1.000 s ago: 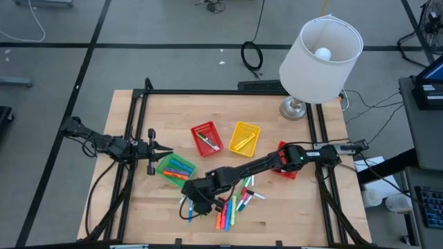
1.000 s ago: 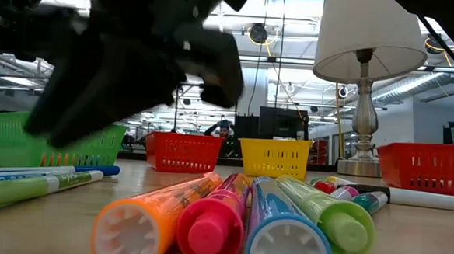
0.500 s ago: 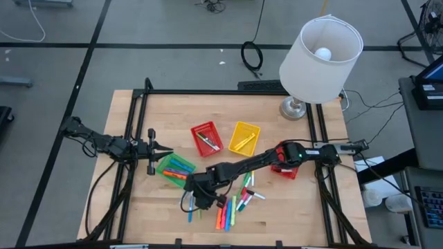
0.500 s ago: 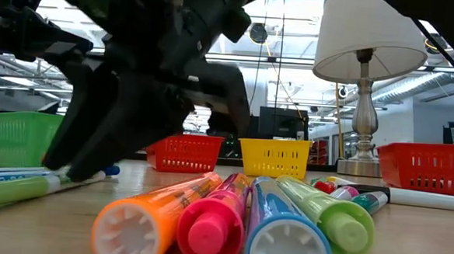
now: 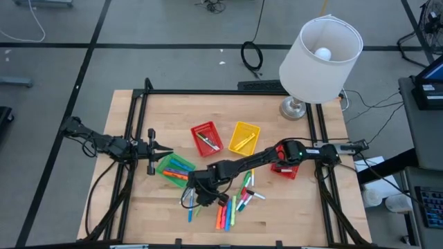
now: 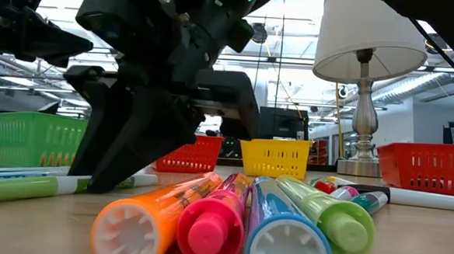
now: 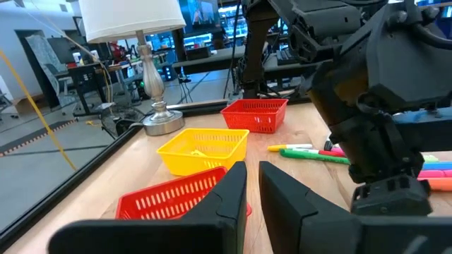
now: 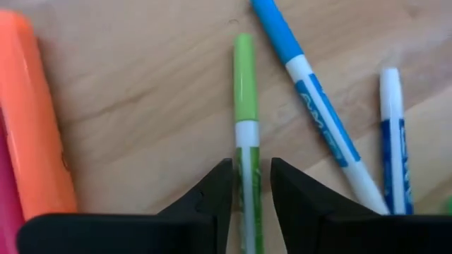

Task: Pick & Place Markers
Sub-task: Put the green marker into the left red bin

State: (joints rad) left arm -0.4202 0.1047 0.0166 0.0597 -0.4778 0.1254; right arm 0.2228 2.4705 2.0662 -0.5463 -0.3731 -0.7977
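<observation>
Loose markers point(image 5: 232, 204) lie on the wooden table near its front edge; in the low view, fat orange point(image 6: 152, 216), pink, blue and green ones lie side by side. My right gripper point(image 5: 197, 199) slants down among the thin markers to their left. Its open fingers point(image 8: 251, 173) stand on either side of a green-and-white marker point(image 8: 244, 92) that lies flat on the wood. Whether they touch it I cannot tell. Two blue-and-white markers point(image 8: 311, 113) lie beside it. My left gripper point(image 7: 253, 190) waits level at the left edge, slightly open, with nothing between its fingers.
A green basket point(image 5: 176, 168) with several markers stands just beyond my right gripper. A red basket point(image 5: 206, 137) and a yellow basket point(image 5: 244, 137) stand mid-table, another red basket point(image 5: 285, 169) under my right arm. A lamp point(image 5: 318, 52) stands at the far right.
My right gripper has come down to the table and gone slightly toward the green basket, rolling a little, so that its fingertips now stand at the thin green marker. That marker has shifted a little; the others have not moved.
</observation>
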